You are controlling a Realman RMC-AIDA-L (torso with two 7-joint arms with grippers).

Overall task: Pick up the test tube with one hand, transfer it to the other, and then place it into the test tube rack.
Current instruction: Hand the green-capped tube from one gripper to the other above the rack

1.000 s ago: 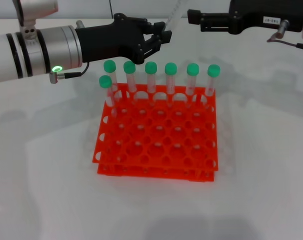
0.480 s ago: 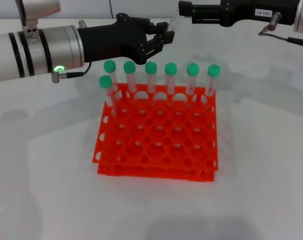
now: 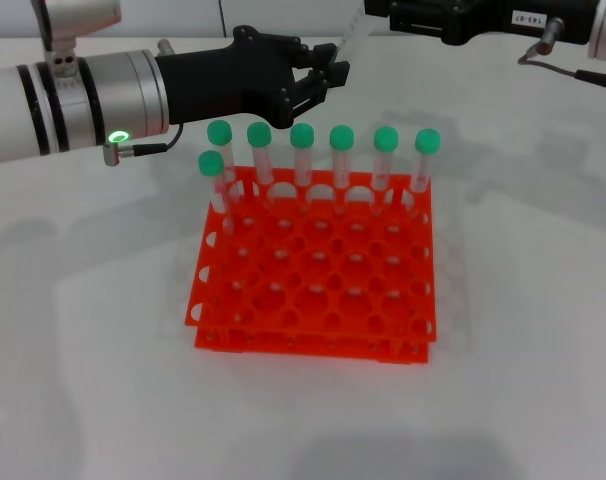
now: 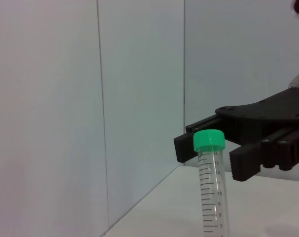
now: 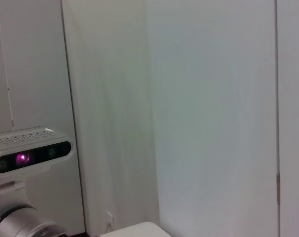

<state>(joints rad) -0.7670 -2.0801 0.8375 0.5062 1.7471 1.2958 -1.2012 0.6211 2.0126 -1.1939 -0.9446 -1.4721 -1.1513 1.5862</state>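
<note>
My left gripper [image 3: 326,76], black and unlabelled, is shut on the lower part of the test tube [image 3: 350,32], held tilted above the table behind the rack. In the left wrist view the test tube [image 4: 211,187] stands upright with its green cap [image 4: 209,140] on top. My right gripper [image 3: 398,12], with a white label [image 3: 528,18], is at the top of the head view by the tube's upper end. Its two fingers [image 4: 245,165] stand open on either side of the cap. The orange-red test tube rack [image 3: 313,300] sits mid-table.
Several green-capped tubes [image 3: 342,160] stand in the rack's back row, and one more [image 3: 213,178] stands in the second row at the left. The right wrist view shows only a wall, the left arm's wrist camera and a table corner.
My right gripper has moved left and then farther up the head view, bringing its fingers to the tube's capped end. The left gripper and tube have barely moved.
</note>
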